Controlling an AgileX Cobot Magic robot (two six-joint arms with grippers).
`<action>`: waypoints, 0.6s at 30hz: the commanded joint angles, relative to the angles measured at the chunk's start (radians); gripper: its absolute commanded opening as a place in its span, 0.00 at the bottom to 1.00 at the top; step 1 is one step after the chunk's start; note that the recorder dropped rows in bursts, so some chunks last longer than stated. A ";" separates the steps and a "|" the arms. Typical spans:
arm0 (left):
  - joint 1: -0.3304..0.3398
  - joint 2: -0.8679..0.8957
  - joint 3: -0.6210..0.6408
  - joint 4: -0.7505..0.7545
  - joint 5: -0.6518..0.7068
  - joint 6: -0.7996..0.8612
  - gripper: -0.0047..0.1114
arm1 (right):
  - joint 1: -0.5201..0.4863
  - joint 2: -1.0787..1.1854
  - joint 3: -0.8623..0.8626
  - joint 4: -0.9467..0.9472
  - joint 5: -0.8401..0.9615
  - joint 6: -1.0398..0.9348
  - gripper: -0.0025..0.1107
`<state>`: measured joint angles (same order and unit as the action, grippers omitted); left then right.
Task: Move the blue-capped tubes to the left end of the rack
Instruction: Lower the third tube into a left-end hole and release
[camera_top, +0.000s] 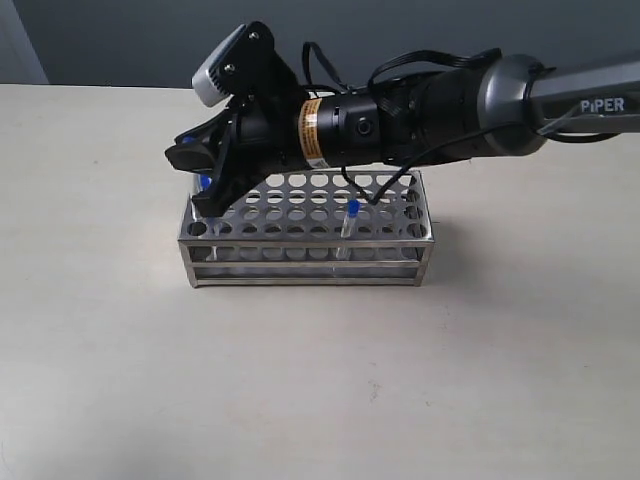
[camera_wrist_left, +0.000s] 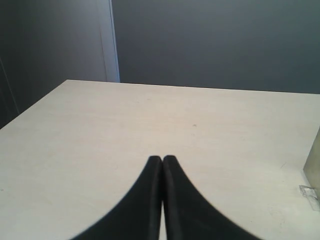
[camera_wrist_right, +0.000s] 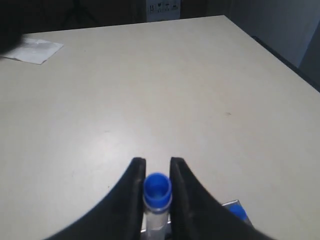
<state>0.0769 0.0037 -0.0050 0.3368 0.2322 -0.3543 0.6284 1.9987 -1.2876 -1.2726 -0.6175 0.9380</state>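
We see a pale beige flat table (camera_top: 100, 350) carrying the rectangular shiny steel rack (camera_top: 300, 265); our right gripper (camera_wrist_right: 157, 167), at its left end, clamps one thin clear blue-capped tube (camera_wrist_right: 157, 189); our left gripper (camera_wrist_left: 162, 160) sits pressed together, empty; a second blue-capped tube (camera_top: 350, 220) stands in the front row, right of middle

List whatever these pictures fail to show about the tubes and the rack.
Exterior view: the right gripper covers the rack's left end, so what stands there cannot be counted.
Right wrist view: the bottom edge cuts off the blue-capped tube between the fingers, so whether it sits in a hole is hidden.
Left wrist view: none of the rack shows.
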 joint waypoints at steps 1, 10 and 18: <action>-0.007 -0.004 0.003 -0.004 0.000 -0.001 0.04 | 0.002 0.014 -0.010 0.003 0.011 -0.022 0.02; -0.007 -0.004 0.003 -0.004 0.000 -0.001 0.04 | 0.002 0.078 -0.074 -0.016 0.012 0.010 0.02; -0.007 -0.004 0.003 -0.004 0.000 -0.001 0.04 | 0.002 0.086 -0.074 -0.113 0.019 0.098 0.02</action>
<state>0.0769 0.0037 -0.0050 0.3368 0.2322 -0.3543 0.6298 2.0780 -1.3560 -1.3601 -0.5986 1.0083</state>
